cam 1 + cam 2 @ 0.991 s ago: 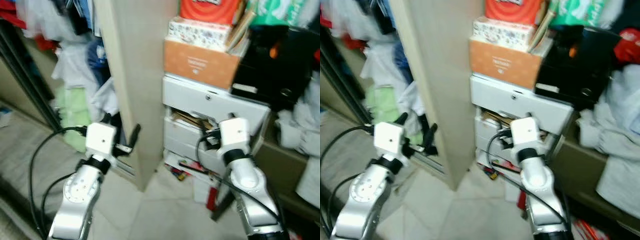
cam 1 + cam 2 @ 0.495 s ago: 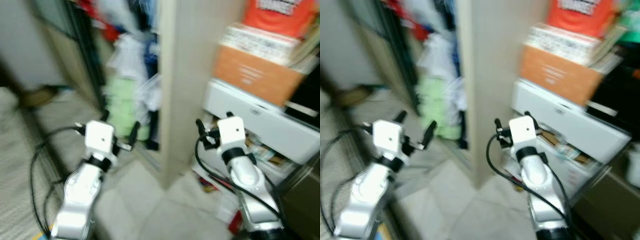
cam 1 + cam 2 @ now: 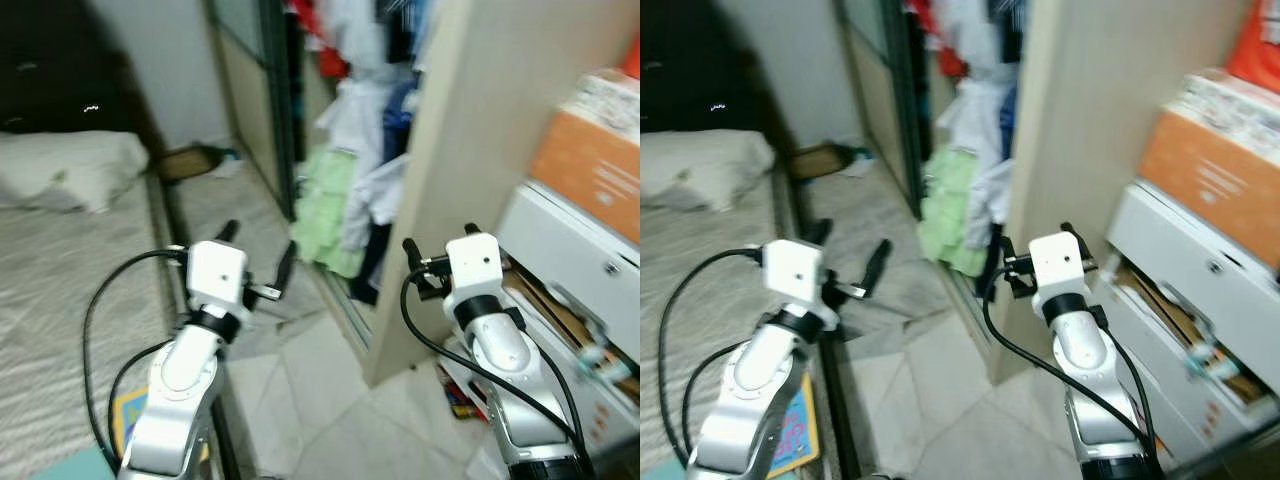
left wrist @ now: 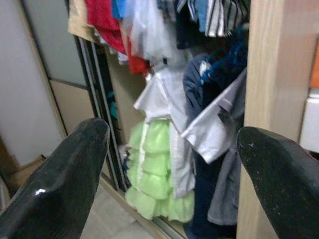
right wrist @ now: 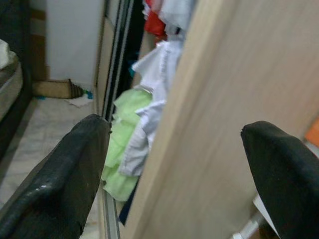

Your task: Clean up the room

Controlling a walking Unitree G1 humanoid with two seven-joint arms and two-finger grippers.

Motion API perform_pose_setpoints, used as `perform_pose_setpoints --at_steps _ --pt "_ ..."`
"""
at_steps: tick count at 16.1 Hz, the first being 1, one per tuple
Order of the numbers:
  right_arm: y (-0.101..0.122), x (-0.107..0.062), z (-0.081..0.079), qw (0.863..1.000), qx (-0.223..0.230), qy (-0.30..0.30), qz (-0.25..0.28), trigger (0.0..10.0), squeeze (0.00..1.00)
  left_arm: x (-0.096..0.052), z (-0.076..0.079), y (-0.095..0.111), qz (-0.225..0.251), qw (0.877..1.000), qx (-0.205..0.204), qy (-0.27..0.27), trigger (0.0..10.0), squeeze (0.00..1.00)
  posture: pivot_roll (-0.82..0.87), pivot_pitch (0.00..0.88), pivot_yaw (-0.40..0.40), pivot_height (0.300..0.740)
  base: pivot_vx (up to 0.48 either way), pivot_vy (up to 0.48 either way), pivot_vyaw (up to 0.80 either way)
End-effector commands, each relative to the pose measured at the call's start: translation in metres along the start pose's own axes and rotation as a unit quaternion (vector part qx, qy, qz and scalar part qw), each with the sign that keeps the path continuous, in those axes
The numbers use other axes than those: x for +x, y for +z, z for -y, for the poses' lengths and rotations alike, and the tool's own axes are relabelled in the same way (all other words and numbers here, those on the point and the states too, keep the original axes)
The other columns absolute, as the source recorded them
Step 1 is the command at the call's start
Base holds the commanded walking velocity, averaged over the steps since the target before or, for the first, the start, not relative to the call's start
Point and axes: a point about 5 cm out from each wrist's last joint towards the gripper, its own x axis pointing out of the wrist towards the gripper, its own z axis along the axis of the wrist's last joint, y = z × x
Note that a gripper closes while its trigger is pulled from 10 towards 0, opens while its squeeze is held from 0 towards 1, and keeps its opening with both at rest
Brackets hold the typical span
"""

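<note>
The room shows one open wardrobe (image 3: 340,130) ahead, between a sliding door frame (image 3: 275,100) on its left and one pale wooden side panel (image 3: 470,150) on its right; inside it hang many garments, among them a light green ruffled dress (image 4: 159,174), a white one (image 4: 164,94), red ones (image 4: 107,25) and a dark blue one (image 4: 199,79), too crowded to count. Right of the panel stands one white drawer unit (image 3: 580,270) with an orange box (image 3: 590,170) on top and a patterned box (image 3: 615,95) on that; one of its drawers stands open with papers (image 3: 545,300) inside. At the far left lies one bed (image 3: 70,260) with one pale pillow (image 3: 65,170), and a colourful book or mat (image 3: 790,435) lies on it at its near edge. Two grippers are raised before the robot: the left gripper (image 3: 258,262) faces the wardrobe with fingers spread wide and nothing between them, and the right gripper (image 5: 169,164), just in front of the wooden panel, is likewise spread wide and empty. Compared with a second ago the whole view has swung to the left: the drawer unit has slid to the right edge and the bed has come into sight; the arms keep the same raised pose
</note>
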Motion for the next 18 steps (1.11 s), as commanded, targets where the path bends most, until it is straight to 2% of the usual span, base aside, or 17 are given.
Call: perform_pose_setpoints --at_steps 1,14,18 --pt "0.0020 0.0001 -0.0012 1.000 0.003 -0.004 0.004 10.0 0.00 0.0009 -0.0069 -0.0006 -0.003 1.000 0.008 0.006 10.0 0.00 -0.03 0.016 -0.021 0.740 0.000 0.000 0.80" --pt "0.0034 0.0038 -0.0039 1.000 0.002 0.001 0.009 10.0 0.00 0.0023 -0.0112 -0.0029 -0.005 0.999 0.016 0.038 10.0 0.00 -0.03 0.013 -0.026 0.740 0.000 0.000 0.80" --pt "0.0033 0.0039 -0.0045 1.000 0.006 0.006 0.011 10.0 0.00 0.0010 -0.0142 -0.0026 -0.003 0.999 -0.005 0.040 10.0 0.00 -0.03 0.013 -0.027 0.740 0.000 0.000 0.11"
